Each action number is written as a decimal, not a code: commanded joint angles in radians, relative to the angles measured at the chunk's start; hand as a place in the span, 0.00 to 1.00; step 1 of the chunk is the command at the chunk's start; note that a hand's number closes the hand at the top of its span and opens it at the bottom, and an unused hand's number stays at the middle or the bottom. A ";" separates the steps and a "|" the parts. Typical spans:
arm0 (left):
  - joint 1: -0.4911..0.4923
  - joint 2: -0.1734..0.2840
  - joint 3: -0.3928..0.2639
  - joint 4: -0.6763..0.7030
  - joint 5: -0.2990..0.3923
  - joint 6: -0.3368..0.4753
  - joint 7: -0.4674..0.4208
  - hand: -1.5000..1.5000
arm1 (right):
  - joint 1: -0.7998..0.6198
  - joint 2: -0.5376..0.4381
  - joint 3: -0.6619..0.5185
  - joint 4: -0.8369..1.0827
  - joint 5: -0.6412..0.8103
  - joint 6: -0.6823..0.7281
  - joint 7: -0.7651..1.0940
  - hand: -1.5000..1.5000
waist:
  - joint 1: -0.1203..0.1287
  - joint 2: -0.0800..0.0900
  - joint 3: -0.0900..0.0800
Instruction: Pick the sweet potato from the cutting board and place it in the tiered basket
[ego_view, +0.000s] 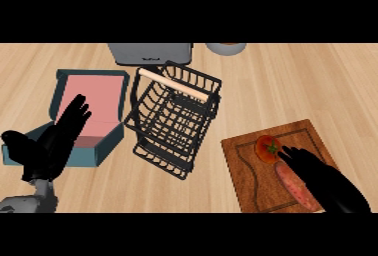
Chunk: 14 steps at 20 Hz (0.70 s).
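Right hand (325, 181) lies with fingers straight over the sweet potato (294, 189) on the cutting board (251, 170), holding nothing yet. Closing here risks nudging the tomato (266, 148) just beside it, or rolling the potato. Left hand (55, 142) rests open, well apart from the tiered basket (177, 117).

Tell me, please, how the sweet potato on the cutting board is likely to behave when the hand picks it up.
The sweet potato looks long and rounded, so it may roll on the flat cutting board if nudged. It probably stays stiff when lifted. The right hand covers part of it, beside the tomato.
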 joint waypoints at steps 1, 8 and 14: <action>-0.006 -0.039 0.000 0.084 -0.030 -0.009 -0.051 0.50 | 0.013 0.038 0.009 -0.032 0.073 -0.003 0.020 0.00 | -0.004 0.004 -0.005; 0.037 -0.022 0.011 -0.037 -0.013 -0.020 0.035 0.50 | -0.035 0.034 0.044 0.137 0.079 0.112 -0.045 1.00 | 0.004 0.004 -0.005; 0.073 -0.026 0.025 -0.036 -0.028 -0.046 0.011 0.50 | -0.047 0.004 0.040 0.160 0.191 0.026 -0.138 1.00 | 0.002 0.003 -0.005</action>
